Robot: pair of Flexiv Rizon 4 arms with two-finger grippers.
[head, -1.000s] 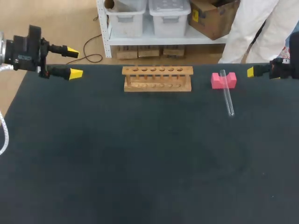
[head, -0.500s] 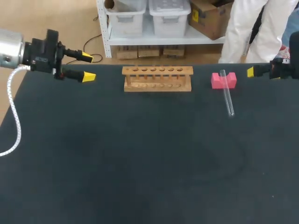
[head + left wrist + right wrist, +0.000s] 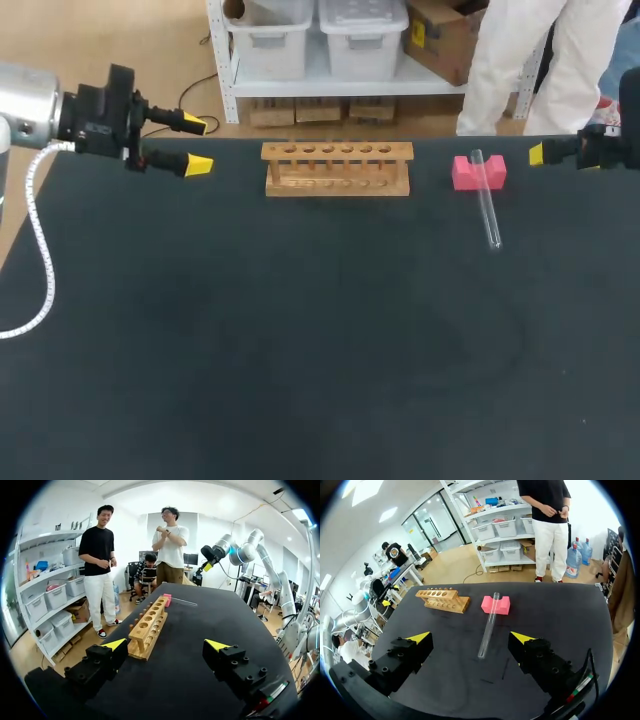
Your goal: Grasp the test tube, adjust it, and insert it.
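Wooden rack (image 3: pixel 337 168) and pink block (image 3: pixel 463 173) stand upper centre, a gap between them; broad bench (image 3: pixel 300 350) lies below.

The left arm (image 3: pixel 25 105) comes in from the far left corner, its silver wrist lying flat and pointing right along the far edge of the tabletop (image 3: pixel 300 350). Its jaws stand wide apart, the yellow tips (image 3: pixel 198 165) held well above the surface. The right arm (image 3: pixel 610 148) shows only at the right edge, pointing left. Its jaws are also spread wide.
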